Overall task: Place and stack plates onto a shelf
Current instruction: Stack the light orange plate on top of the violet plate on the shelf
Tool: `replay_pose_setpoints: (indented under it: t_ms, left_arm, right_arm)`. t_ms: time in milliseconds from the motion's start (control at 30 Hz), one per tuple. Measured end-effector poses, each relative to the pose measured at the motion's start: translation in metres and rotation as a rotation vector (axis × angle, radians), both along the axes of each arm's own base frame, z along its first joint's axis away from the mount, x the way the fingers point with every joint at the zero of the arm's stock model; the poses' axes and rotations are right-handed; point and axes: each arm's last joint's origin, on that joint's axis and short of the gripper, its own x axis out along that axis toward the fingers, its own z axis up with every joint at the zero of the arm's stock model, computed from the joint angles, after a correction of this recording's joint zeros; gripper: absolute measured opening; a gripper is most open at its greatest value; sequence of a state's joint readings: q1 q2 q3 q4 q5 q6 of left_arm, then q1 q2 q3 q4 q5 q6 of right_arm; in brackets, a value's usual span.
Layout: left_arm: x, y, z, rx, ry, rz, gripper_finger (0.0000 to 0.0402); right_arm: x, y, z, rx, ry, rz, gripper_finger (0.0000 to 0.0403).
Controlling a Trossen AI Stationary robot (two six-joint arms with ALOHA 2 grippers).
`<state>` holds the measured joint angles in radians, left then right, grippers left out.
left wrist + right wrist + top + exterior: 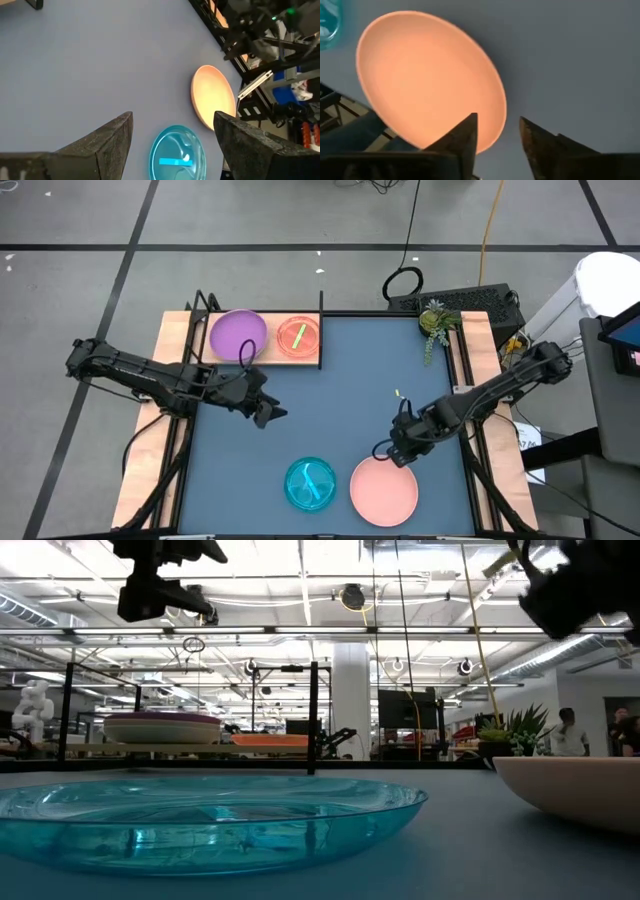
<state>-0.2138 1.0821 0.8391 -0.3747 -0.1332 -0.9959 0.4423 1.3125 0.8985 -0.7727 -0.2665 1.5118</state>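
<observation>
The light wooden shelf (255, 358) stands at the table's far left. It carries a purple plate (238, 333) and a smaller orange plate (298, 336) with a green stripe. Two plates lie side by side on the dark blue table near its near edge: a teal plate (311, 484) and a salmon pink plate (384, 490). My left gripper (270, 412) hangs open over the table's left middle, raised well above it (160, 580). My right gripper (398, 452) is open above the pink plate's far rim (490, 95), clear of it.
A small potted plant (437, 320) stands at the far right corner, with a dark device (470, 300) behind it. A tiny yellow-green bit (397, 393) sticks out from my right gripper. Black uprights (313, 718) rise at the shelf's ends. The table's middle is bare.
</observation>
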Motion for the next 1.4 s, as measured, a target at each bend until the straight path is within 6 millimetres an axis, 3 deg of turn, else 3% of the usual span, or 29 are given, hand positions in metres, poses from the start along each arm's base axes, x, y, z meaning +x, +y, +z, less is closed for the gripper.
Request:
replay_pose_setpoints:
  t_ms: [167,367,600,900,1400]
  left_arm:
    - [0.000,0.000,0.000,-0.041,0.001,0.027,0.0280]
    - [-0.001,-0.006,0.000,-0.085,0.005,0.034,0.0280]
    - [-0.006,-0.014,-0.003,-0.143,0.052,0.066,0.0280]
    - [-0.010,-0.023,-0.004,-0.149,0.048,0.111,0.0280]
    - [-0.009,-0.026,-0.008,-0.107,0.054,0.165,0.0280]
  right_arm:
    - [-0.008,-0.003,-0.019,-0.020,0.034,0.000,0.0174]
    - [-0.017,-0.002,-0.041,-0.027,0.009,0.069,0.0174]
    - [-0.019,0.005,-0.055,0.002,-0.096,0.082,0.0156]
    - [-0.023,0.012,-0.056,-0.062,-0.144,0.130,0.0131]
    - [-0.034,0.019,-0.070,-0.055,-0.181,0.152,0.0054]
